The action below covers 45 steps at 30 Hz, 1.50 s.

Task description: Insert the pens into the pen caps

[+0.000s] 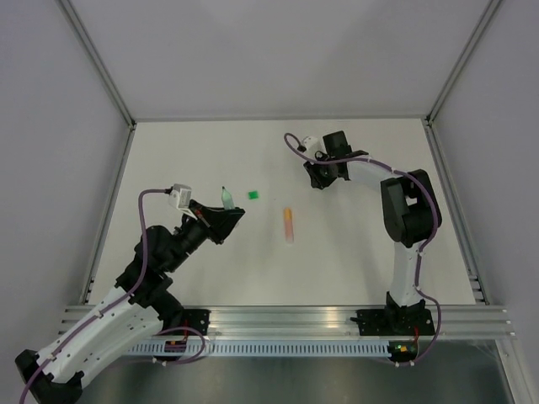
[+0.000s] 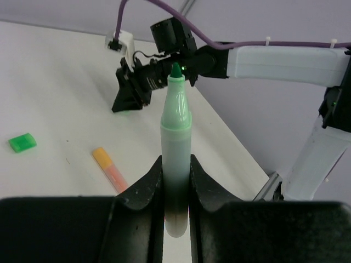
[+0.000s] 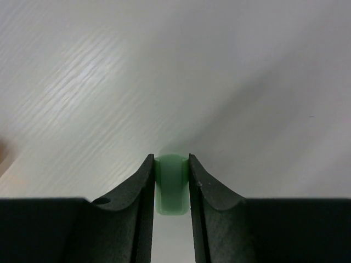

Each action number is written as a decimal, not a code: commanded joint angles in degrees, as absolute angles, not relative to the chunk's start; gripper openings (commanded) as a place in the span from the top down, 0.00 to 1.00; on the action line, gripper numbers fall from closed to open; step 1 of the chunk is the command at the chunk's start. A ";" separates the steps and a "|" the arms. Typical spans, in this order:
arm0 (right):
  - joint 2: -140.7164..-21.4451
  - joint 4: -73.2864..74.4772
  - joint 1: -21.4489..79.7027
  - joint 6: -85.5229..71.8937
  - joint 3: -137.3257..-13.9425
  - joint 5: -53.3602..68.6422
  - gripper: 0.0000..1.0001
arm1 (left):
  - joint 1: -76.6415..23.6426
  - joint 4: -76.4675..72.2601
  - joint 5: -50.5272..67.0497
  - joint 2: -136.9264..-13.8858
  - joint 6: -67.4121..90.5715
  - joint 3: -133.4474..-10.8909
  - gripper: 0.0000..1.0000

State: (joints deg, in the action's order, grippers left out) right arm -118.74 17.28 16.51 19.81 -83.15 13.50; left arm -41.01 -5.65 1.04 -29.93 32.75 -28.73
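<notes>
Nearest you, your left gripper is clamped on the mint pen. It grips the lower body, and the pen sticks out past the fingers with its green tip at the free end. Just to its right, the orange pen lies flat on the table, apart from both grippers. A little farther out, a green block lies loose near the mint pen's tip. At the far side, your right gripper is low over the table, jaws closed on a pale cap.
</notes>
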 commanded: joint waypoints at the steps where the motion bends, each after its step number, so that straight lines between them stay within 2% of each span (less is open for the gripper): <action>1: -112.43 22.24 19.06 35.13 -77.46 19.10 0.68 | -41.22 -4.49 -3.33 -28.39 32.34 -28.04 0.94; 5: -108.11 23.90 21.97 43.82 -71.11 15.82 0.68 | -41.22 -3.96 -3.69 -27.07 32.43 -28.12 0.94; 10: -100.91 24.35 23.03 52.46 -61.99 20.47 0.67 | -41.22 -3.60 -3.86 -25.32 32.43 -28.04 0.92; 13: -99.14 23.91 23.11 52.74 -61.35 24.08 0.55 | -41.22 -3.08 -5.18 -24.79 32.34 -27.86 0.92; 14: -98.88 23.21 23.12 51.69 -61.43 23.91 0.41 | -41.22 -3.08 -5.36 -24.87 32.34 -27.86 0.92; 15: -98.01 22.77 23.20 51.33 -61.35 23.91 0.33 | -41.22 -3.08 -5.54 -24.87 32.43 -27.77 0.91; 17: -96.69 20.93 23.20 49.93 -61.17 23.91 0.29 | -41.22 -3.08 -5.62 -24.96 32.43 -27.69 0.91; 20: -92.83 16.03 23.20 43.88 -60.56 21.55 0.29 | -41.22 -3.08 -5.80 -25.14 32.43 -27.77 0.91; 24: -91.06 8.70 23.12 21.50 -65.09 12.61 0.31 | -41.22 -3.16 -6.15 -25.22 32.52 -27.60 0.91; 25: -91.23 8.96 23.20 11.35 -67.13 10.31 0.34 | -41.22 -3.16 -6.24 -25.31 32.61 -27.60 0.91; 27: -92.45 12.81 23.38 0.58 -76.92 1.47 0.37 | -41.13 -3.16 -6.50 -25.49 32.69 -27.51 0.91; 28: -93.42 20.23 23.29 -8.96 -80.82 -1.29 0.37 | -41.22 -3.08 -6.59 -25.49 32.70 -27.51 0.91; 30: -95.97 26.51 23.29 -15.70 -89.16 -5.25 0.37 | -41.22 -2.82 -7.38 -25.58 32.70 -27.51 0.91; 31: -96.06 28.72 23.29 -25.83 -90.17 -7.36 0.37 | -41.22 -2.55 -7.64 -25.58 32.70 -27.51 0.90; 34: -93.87 37.51 22.76 -46.69 -87.02 -11.94 0.34 | -41.22 -2.20 -8.44 -25.66 32.43 -27.77 0.92; 35: -93.08 38.49 22.76 -58.16 -86.05 -11.87 0.33 | -41.13 -2.20 -8.26 -25.66 32.17 -27.86 0.94; 36: -92.90 39.89 22.76 -62.53 -85.78 -11.43 0.33 | -41.22 -2.37 -8.17 -25.58 31.99 -27.86 0.97; 37: -93.07 46.08 22.94 -71.37 -86.56 -12.82 0.34 | -41.13 -2.11 -8.17 -25.58 31.64 -28.04 0.98; 40: -92.99 59.09 22.85 -84.15 -88.51 -15.99 0.35 | -41.22 -1.93 -8.44 -25.58 31.29 -28.21 0.98; 45: -89.30 61.00 22.76 -101.13 -80.79 -11.44 0.36 | -41.22 -2.11 -8.44 -26.19 30.94 -28.30 0.98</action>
